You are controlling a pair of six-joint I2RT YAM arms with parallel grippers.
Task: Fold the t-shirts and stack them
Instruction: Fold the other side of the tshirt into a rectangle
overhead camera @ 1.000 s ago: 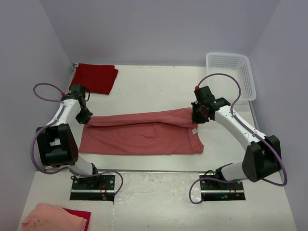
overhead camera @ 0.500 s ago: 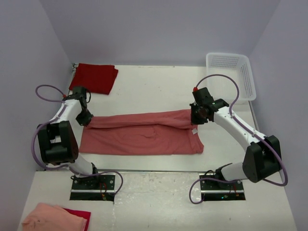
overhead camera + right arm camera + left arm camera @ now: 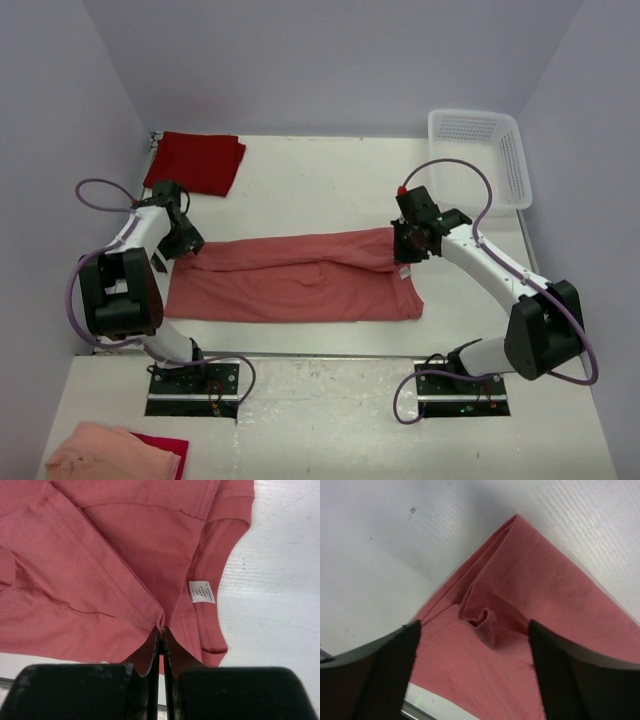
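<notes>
One soft, limp salmon-red cloth t-shirt, best taken at hemmed edges; left tool open above its corner, right tool clamped on a fold.

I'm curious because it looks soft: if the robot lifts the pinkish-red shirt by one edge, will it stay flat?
Probably not. The salmon t-shirt lies in soft folds and bunches where the right gripper pinches it, so it would likely droop. It looks thin, so probably light. Cloth shouldn't roll or break.
</notes>
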